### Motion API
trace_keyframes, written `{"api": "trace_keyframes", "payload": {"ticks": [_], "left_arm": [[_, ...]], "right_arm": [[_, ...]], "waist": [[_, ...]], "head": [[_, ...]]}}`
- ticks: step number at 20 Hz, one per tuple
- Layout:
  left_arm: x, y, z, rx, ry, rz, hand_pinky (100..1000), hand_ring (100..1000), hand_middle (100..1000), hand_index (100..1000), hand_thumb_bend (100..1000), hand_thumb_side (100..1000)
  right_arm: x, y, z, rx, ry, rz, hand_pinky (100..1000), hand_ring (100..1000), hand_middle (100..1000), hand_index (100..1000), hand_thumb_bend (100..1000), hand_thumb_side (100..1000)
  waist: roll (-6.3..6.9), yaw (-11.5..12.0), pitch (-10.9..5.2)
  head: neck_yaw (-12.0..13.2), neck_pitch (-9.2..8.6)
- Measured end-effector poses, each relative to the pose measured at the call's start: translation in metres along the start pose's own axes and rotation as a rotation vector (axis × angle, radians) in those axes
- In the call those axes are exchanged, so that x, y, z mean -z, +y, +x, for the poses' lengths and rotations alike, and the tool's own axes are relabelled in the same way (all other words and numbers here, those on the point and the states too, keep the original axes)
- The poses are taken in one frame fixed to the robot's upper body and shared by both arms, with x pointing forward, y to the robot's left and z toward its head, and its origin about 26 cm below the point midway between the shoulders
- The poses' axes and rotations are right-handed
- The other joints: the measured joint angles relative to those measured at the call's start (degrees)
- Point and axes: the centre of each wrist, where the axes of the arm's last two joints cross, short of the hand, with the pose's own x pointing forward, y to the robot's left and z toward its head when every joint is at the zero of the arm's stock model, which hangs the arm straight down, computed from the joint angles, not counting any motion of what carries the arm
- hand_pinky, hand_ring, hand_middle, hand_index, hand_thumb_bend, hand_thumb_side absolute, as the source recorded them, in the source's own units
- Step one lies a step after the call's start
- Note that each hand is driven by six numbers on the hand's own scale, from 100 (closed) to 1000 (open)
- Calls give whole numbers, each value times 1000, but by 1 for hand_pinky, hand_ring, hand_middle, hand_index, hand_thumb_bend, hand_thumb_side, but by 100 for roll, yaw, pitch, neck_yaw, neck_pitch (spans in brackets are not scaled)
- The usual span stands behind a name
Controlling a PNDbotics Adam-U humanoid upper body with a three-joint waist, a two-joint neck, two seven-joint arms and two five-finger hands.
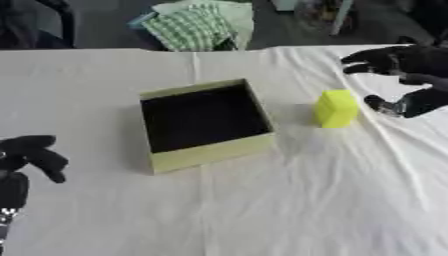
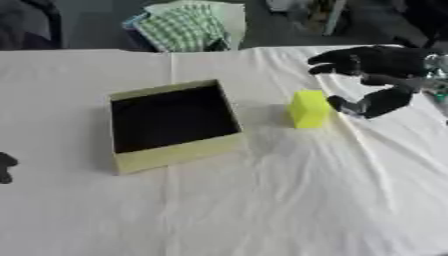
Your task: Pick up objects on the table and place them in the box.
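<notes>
A bright yellow block point(image 1: 336, 108) stands upright on the white cloth, just right of the box point(image 1: 210, 152). The box is pale green outside and black inside, open at the top, and nothing shows in it. My right hand point(image 2: 385, 65) hovers a little right of the block, fingers and thumb spread apart, holding nothing and not touching the block. My left hand point(image 1: 35, 155) rests at the lower left edge with fingers relaxed, well away from the box.
A white wrinkled cloth point(image 1: 262, 210) covers the table. Beyond the far edge lies a green checked fabric point(image 1: 188, 27) and dark clutter. Folds in the cloth run along the right side near the block.
</notes>
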Motion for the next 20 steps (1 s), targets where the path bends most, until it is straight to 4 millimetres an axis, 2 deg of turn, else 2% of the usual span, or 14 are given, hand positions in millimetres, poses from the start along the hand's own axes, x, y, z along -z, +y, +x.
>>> {"api": "trace_keyframes", "payload": {"ticks": [8, 15, 20], "left_arm": [[0, 0, 0, 0, -1, -1, 592, 443, 489, 794, 100, 800], [0, 0, 0, 0, 0, -1, 593, 443, 489, 794, 100, 802], [-1, 0, 0, -1, 4, -2, 593, 443, 489, 795, 100, 803]], "right_arm": [[7, 12, -3, -47, 18, 26, 897, 1000, 1000, 1000, 100, 966], [10, 23, -7, -36, 43, 12, 890, 1000, 998, 1000, 100, 919], [10, 27, -9, -21, 55, 0, 883, 994, 995, 1000, 100, 920]], "waist": [[6, 8, -4], [15, 8, -6], [17, 8, -6]], "head": [[-36, 1], [-58, 2], [-62, 2]]}}
